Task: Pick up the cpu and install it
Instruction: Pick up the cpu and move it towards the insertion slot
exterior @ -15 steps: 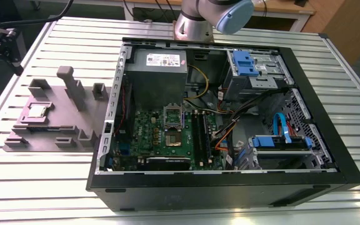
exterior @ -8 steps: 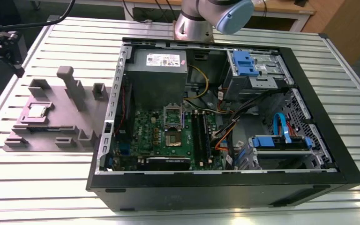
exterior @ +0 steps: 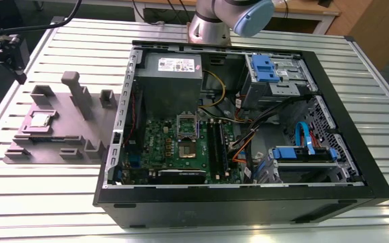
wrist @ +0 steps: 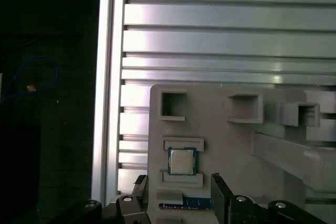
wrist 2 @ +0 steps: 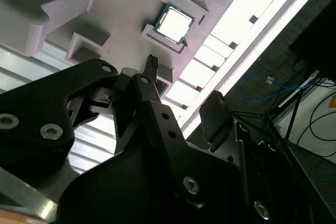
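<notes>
Your gripper (wrist: 178, 178) is released: in both wrist views its two black fingers (wrist: 219, 184) stand apart with nothing between them. The cpu (wrist: 182, 161) lies flat, metal top up, in a square recess of the grey fixture block (wrist: 236, 145). It is just ahead of the fingertips and in line with the gap between them, but apart from both, so you are not touching it. In the second wrist view you see the same thing: the chip lies beyond the finger ends, with bare fixture between it and them. In the exterior view the fixture lies on the slatted metal table (exterior: 46, 212), to the exterior view's left of the open computer case (exterior: 356, 167). The chip is well apart from the green motherboard (exterior: 155, 147) inside that case.
</notes>
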Motion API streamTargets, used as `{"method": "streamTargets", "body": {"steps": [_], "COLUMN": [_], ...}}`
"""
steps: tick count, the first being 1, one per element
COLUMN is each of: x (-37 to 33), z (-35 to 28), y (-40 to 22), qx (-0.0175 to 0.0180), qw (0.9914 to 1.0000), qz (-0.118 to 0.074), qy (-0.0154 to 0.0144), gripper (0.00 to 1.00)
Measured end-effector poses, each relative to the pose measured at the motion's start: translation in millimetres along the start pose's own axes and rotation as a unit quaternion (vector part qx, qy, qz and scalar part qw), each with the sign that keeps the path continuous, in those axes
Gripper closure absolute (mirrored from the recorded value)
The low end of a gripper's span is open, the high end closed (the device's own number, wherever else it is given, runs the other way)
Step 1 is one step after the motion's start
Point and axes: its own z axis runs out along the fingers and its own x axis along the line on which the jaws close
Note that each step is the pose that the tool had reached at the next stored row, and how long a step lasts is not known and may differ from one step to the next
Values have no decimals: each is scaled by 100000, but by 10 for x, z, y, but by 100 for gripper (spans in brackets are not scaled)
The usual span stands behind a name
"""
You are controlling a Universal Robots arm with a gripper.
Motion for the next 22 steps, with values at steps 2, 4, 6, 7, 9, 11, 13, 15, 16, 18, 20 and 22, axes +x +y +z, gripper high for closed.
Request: {"method": "streamTargets", "body": {"steps": [2, 4, 6, 7, 9, 11, 13, 15, 16, 18, 20, 22], "x": [-9, -22, -39, -47, -54, -55, -56, -56, -55, -56, -56, -56], "z": [1, 1, 3, 4, 11, 21, 34, 42, 43, 49, 54, 68], "y": [-1, -1, -1, -1, -1, -2, -3, -3, -3, -3, -3, -4], "qx": [-3, 3, 3, 1, -4, 1, 0, 5, 9, 1, 1, 2], "qw": [100000, 100000, 100000, 100000, 100000, 100000, 100000, 100000, 100000, 100000, 100000, 100000], "qz": [-23, -17, -14, -12, -8, -10, -14, -13, -14, -13, -11, -13], "qy": [-5, 8, 10, 9, -1, 10, 7, 18, 25, 12, 9, 10], "gripper": [41, 41, 41, 41, 41, 41, 41, 41, 41, 41, 41, 41]}}
